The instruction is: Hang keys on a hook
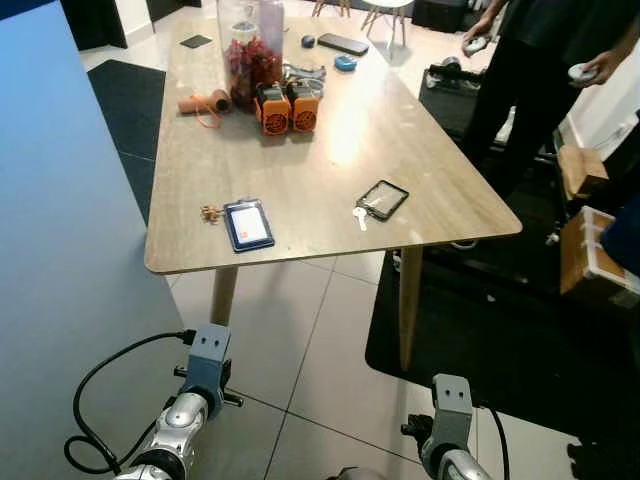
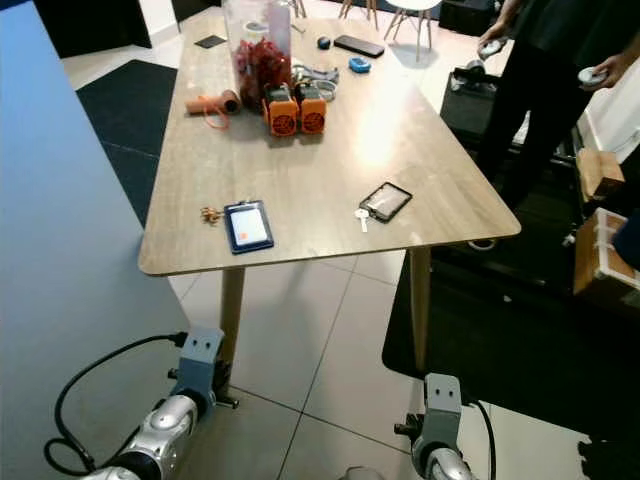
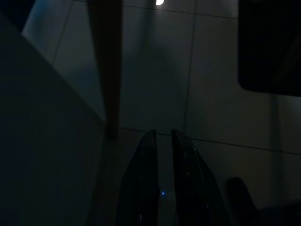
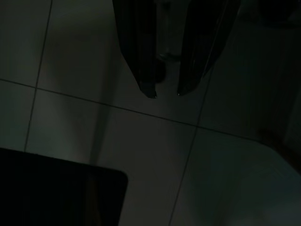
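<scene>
blue wall (image 1: 60, 230) left, table (image 1: 330, 150) ahead

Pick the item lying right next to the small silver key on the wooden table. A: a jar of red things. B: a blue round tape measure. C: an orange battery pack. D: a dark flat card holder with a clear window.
D: the small silver key lies on the light wooden table right beside the dark flat card holder with a clear window, near the table's front edge; the other items sit toward the far end.

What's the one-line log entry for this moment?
phase: approach | key: on table, near edge | left tool: idle, low | right tool: idle, low
</scene>
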`<state>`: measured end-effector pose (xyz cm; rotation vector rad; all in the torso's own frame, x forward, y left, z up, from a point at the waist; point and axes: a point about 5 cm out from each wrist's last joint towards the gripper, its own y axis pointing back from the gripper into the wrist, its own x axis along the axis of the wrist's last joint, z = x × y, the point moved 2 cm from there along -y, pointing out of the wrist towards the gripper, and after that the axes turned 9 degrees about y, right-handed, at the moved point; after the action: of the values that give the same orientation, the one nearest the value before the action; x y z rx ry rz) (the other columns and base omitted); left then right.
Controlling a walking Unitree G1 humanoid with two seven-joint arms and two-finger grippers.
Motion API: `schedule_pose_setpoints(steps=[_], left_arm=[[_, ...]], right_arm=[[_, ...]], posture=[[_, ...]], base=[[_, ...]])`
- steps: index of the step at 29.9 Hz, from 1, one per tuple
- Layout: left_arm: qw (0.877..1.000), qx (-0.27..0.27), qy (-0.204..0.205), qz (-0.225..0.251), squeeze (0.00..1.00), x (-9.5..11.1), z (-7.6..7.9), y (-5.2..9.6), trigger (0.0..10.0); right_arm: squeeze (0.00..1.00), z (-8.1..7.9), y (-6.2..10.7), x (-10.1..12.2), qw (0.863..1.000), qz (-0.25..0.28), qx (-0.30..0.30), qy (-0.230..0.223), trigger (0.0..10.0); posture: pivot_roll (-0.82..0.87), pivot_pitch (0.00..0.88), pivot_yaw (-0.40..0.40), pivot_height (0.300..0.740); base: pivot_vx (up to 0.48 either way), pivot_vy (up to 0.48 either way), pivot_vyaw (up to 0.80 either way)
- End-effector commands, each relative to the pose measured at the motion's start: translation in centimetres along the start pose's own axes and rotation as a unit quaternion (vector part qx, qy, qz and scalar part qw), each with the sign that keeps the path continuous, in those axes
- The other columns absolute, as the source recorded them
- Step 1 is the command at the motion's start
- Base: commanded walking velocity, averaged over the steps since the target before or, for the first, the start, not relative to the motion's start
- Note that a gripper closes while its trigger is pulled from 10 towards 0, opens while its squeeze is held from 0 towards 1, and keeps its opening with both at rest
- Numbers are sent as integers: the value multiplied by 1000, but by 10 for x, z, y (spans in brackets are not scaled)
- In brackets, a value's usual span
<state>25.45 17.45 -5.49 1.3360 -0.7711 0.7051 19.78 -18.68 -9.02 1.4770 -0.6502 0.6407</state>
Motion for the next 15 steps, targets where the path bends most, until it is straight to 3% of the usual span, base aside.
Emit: schedule_pose_setpoints(steps=[1,15], left_arm=[[1000,0,-3,-13,0,-6,1,1,10000],[1000,7,1,-15,0,-6,1,1,10000]], right_arm=[[0,2,1,-2,1000,-5,-1,3,10000],[0,0,1,-4,1000,-6,3,6,10000]], posture=[[50,44,-26,740],[50,53,-26,740]], base=[[0,0,0],[0,0,0]])
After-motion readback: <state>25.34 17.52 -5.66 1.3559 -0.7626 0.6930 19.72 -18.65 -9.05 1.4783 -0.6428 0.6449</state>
